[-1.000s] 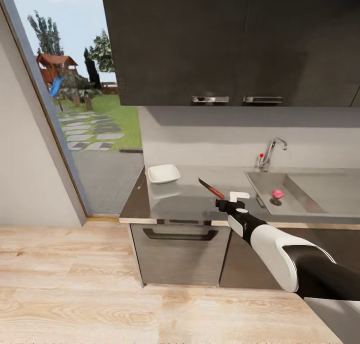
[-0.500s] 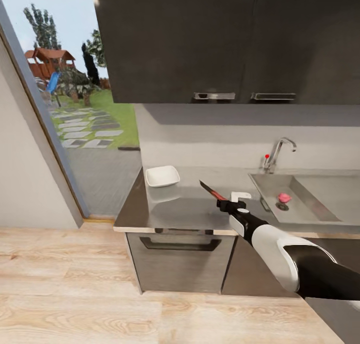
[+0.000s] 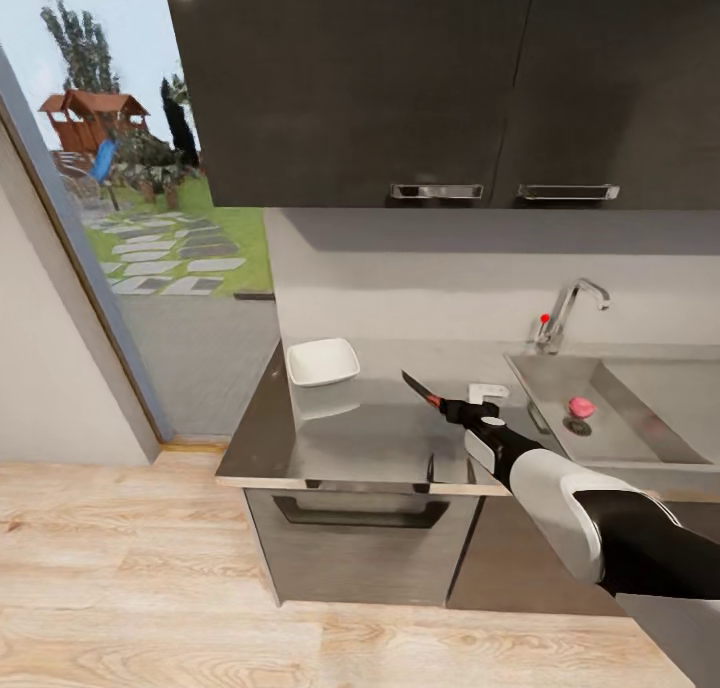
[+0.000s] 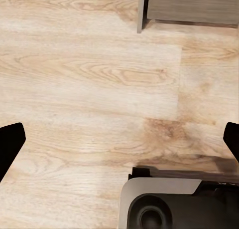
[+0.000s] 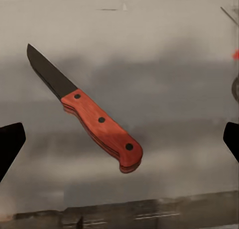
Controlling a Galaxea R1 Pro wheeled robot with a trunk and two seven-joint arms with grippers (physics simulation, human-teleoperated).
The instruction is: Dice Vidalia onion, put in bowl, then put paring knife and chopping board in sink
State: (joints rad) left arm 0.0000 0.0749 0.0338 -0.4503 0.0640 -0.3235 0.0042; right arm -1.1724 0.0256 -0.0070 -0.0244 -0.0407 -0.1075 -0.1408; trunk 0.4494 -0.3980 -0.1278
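The paring knife (image 5: 94, 119), red handle and short dark blade, lies flat on the grey countertop (image 3: 360, 433). My right gripper (image 3: 450, 405) hovers just above its handle end, open, with the black fingertips (image 5: 11, 144) far apart on either side of the knife (image 3: 418, 387). The white bowl (image 3: 322, 362) stands near the counter's left end. The pinkish onion (image 3: 581, 406) rests by the drain in the steel sink (image 3: 548, 376). The chopping board is out of view. My left gripper (image 4: 119, 139) hangs open over the wooden floor.
Dark wall cabinets (image 3: 400, 78) hang above the counter. The chrome tap (image 3: 572, 306) with its red knob stands behind the sink. A glass opening (image 3: 140, 218) to the garden lies left of the counter end. Dark cabinet fronts (image 3: 350, 538) sit below, and my grey base (image 4: 169, 204) is beneath the left arm.
The head camera has come closer, so the sink shifted right in view. My right gripper has edged forward over the knife's handle. The knife, bowl and onion lie as before.
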